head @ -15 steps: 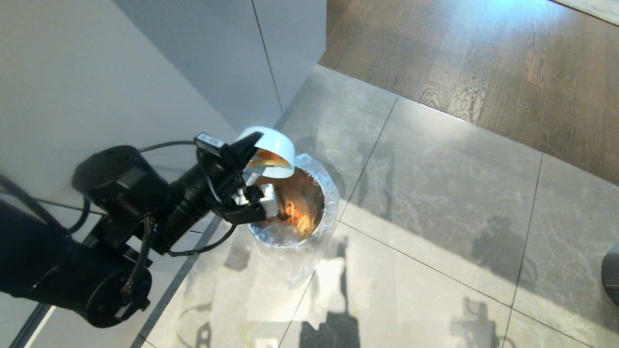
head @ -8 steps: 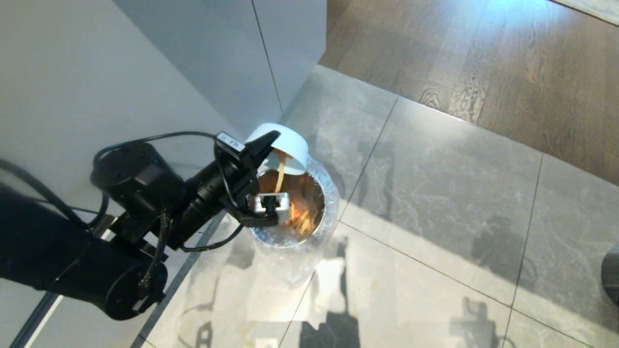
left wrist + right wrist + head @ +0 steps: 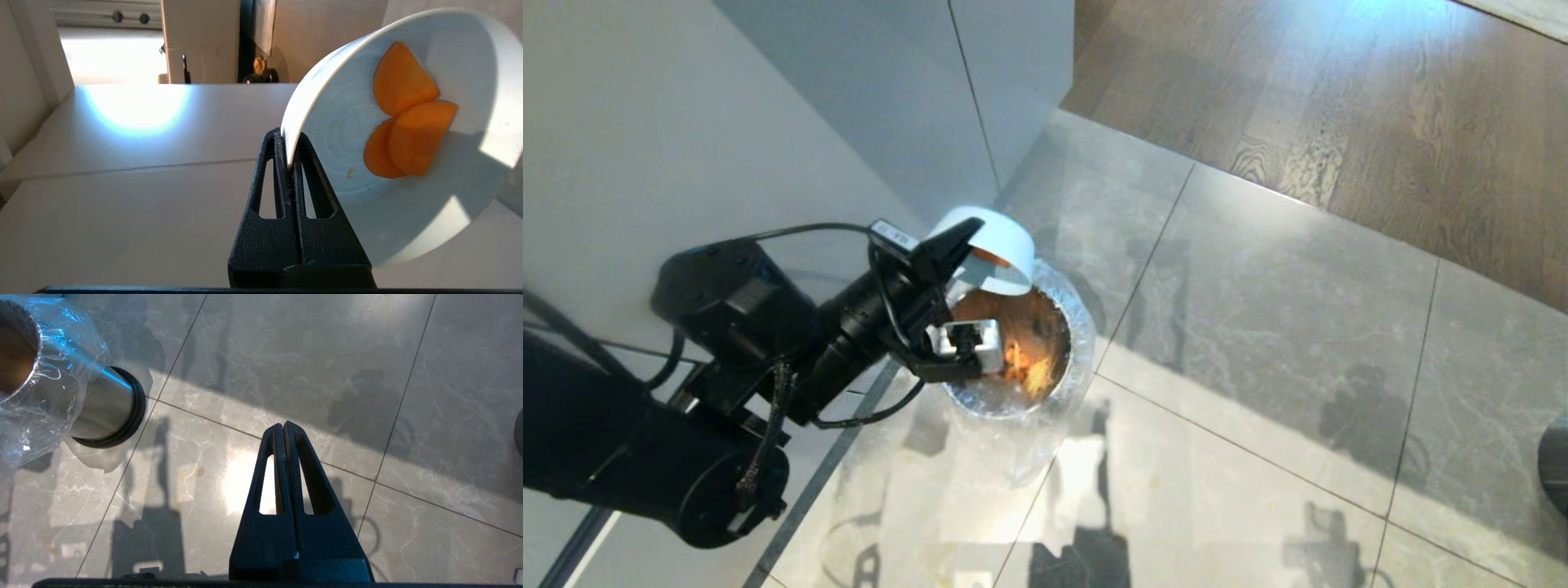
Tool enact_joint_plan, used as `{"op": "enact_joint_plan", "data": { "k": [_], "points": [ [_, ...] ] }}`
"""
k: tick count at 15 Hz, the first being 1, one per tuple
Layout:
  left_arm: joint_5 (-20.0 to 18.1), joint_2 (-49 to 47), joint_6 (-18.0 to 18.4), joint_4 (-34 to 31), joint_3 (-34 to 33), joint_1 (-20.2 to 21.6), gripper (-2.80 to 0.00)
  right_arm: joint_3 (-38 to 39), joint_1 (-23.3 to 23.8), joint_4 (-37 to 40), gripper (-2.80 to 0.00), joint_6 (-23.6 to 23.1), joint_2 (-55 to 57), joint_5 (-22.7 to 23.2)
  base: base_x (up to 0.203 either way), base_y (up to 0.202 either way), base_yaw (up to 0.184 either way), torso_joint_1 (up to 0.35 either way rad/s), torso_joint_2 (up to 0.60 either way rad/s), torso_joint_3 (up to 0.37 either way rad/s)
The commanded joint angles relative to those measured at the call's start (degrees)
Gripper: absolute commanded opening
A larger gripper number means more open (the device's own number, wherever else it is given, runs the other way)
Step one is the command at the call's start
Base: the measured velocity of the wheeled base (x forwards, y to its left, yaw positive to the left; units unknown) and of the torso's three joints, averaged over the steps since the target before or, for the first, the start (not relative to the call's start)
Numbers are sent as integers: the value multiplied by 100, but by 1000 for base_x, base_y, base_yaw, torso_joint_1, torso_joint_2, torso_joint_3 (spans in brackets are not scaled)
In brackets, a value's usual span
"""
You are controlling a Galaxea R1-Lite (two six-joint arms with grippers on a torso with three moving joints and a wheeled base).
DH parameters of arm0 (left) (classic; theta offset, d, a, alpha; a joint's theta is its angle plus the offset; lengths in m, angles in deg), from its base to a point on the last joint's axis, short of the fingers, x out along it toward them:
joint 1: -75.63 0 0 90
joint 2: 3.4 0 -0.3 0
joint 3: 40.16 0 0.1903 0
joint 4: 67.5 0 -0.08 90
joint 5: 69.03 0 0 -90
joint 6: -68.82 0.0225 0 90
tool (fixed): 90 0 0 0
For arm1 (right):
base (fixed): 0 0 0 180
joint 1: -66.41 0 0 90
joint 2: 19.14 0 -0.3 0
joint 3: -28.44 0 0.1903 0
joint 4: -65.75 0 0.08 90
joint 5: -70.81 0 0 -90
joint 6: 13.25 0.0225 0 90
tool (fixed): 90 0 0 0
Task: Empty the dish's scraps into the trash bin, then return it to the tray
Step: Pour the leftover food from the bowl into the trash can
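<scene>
The left gripper (image 3: 291, 141) is clamped on the rim of the small white bowl (image 3: 408, 134), one finger inside the wall and one outside, with only the thin wall between them. The bowl is tipped steeply on its side, its mouth turned down toward the trash bin (image 3: 1058, 376) in the head view, and it hangs over the bin's far edge beside the white cabinet panel (image 3: 686, 147). Three orange carrot slices (image 3: 402, 126) cling to the bowl's inner wall, overlapping one another, and have not dropped out. Below, more orange and pale yellow scraps (image 3: 1027, 367) lie at the bottom of the bin's coppery interior, whose clear plastic liner (image 3: 49, 388) folds over the rim and down the steel side. The bin stands on the grey marble floor tiles (image 3: 1258, 327), near where the tiles meet the wooden floor (image 3: 1339, 106). The right gripper (image 3: 284, 426) hangs apart over bare tiles, its fingers pressed together and holding nothing.
</scene>
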Motion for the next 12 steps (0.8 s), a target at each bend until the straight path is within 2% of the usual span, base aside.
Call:
{"op": "enact_joint_plan", "data": {
  "k": [1,4,6,9,12],
  "points": [
    [50,107,3,285,63,31,-280,0,-1,0,-280,5,-2,-2,0,0,0,0,0,0],
    [267,358,-118,285,596,46,-280,-5,-1,-1,-280,11,-2,-2,0,0,0,0,0,0],
    [316,525,-35,285,391,56,-280,0,-1,0,-280,5,-2,-2,0,0,0,0,0,0],
    [318,629,39,285,774,63,-280,0,-1,0,-280,8,-2,-2,0,0,0,0,0,0],
    [383,722,74,285,592,57,-280,0,-1,0,-280,5,-2,-2,0,0,0,0,0,0]
  ]
}}
